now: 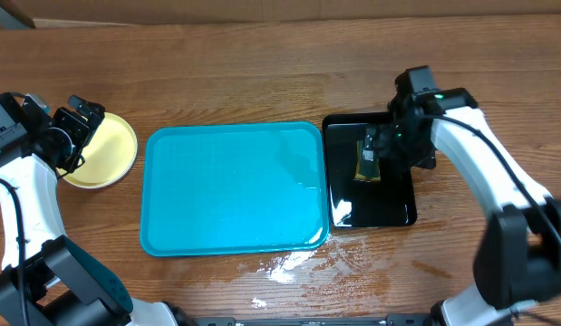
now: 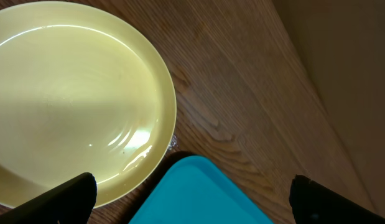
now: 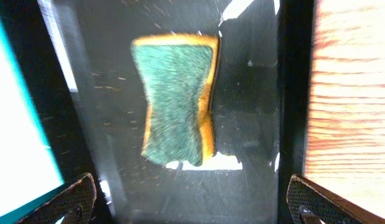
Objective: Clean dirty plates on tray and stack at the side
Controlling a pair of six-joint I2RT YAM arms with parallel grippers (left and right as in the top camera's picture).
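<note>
Yellow plate (image 2: 68, 93) sits by the blue tray (image 1: 235, 186); the sponge (image 3: 176, 102) lies flat. Left gripper (image 2: 192, 205) and right gripper (image 3: 192, 199) jaws gape, empty; best lift straight up.

One yellow plate (image 1: 112, 149), one teal tray (image 1: 233, 187), one black tray (image 1: 393, 204), one sponge (image 1: 368, 163).

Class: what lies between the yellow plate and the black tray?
The turquoise tray lies between the yellow plate and the black tray, seen overhead.

Left gripper (image 2: 192, 204) and right gripper (image 3: 192, 202) both spread wide (left slanted, right pointing down).
</note>
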